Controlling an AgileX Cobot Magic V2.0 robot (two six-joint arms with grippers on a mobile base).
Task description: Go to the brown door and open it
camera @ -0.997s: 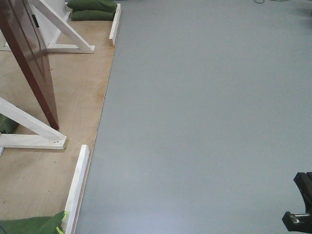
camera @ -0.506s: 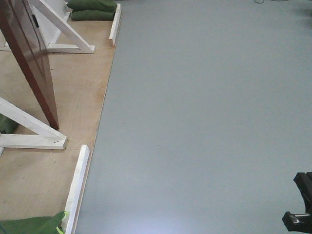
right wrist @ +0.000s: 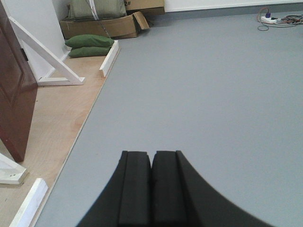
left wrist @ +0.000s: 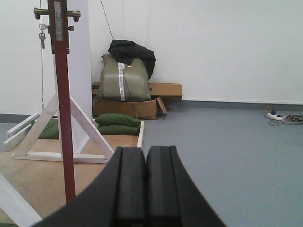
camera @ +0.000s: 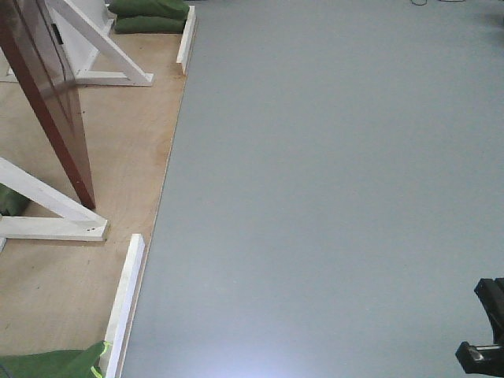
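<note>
The brown door [camera: 49, 94] stands swung out on the plywood platform at the far left, its glossy reddish panel leaning across the front view. In the left wrist view I see the brown door [left wrist: 63, 118] edge-on, with the brass handle [left wrist: 57, 13] and dangling keys [left wrist: 42, 39] at the top. In the right wrist view the brown door [right wrist: 15, 104] fills the left edge. My left gripper [left wrist: 145, 150] is shut with nothing in it, well short of the door. My right gripper [right wrist: 151, 153] is also shut and empty, over the grey floor.
White wooden braces [camera: 98, 47] and a base rail [camera: 126, 303] edge the plywood platform [camera: 118, 150]. Green sandbags [camera: 150, 16] lie at the back and at the lower left corner [camera: 55, 364]. Cardboard boxes [left wrist: 128, 106] and a power strip [left wrist: 277, 116] sit by the wall. Grey floor [camera: 339, 197] spreads to the right.
</note>
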